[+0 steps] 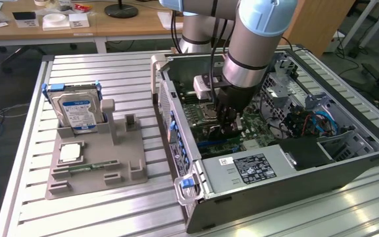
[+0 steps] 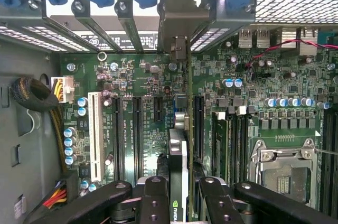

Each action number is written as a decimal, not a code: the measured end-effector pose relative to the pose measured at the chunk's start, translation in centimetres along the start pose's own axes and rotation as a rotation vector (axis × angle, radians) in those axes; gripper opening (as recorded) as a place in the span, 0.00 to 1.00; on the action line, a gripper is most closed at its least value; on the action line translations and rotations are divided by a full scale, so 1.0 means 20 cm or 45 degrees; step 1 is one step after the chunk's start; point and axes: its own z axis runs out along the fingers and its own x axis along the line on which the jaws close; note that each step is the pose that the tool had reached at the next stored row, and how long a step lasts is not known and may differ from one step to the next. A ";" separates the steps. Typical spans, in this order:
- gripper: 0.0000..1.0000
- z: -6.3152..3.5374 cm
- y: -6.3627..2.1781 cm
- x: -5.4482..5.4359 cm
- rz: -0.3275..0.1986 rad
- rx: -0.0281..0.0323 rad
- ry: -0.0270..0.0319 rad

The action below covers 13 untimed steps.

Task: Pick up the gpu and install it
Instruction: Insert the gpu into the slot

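Note:
The gpu [image 2: 178, 150] appears edge-on in the wrist view: a thin green board with a black and silver cooler, its silver bracket [image 2: 177, 20] reaching the case's rear slot openings. My gripper [image 2: 179, 184] is shut on it, one black finger [image 2: 153, 195] on each side. The card stands upright over the black expansion slots [image 2: 136, 134] of the motherboard [image 2: 132, 81]; whether it is seated I cannot tell. In the exterior view my gripper [image 1: 226, 126] reaches down into the open computer case [image 1: 268, 197], above the motherboard.
A grey parts holder [image 1: 110, 163] at the exterior view's left carries a silver hard drive [image 1: 77, 111], a narrow memory stick [image 1: 91, 167] and a processor [image 1: 69, 152]. Inside the case are a white slot [image 2: 95, 134], a processor socket [image 2: 282, 174] and a cable bundle [image 2: 37, 94].

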 end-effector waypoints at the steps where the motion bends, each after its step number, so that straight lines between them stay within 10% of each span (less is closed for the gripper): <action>1: 0.27 0.000 0.000 0.00 0.000 0.0000 0.0001; 13: 0.27 0.001 0.002 0.00 0.000 -0.0001 0.0002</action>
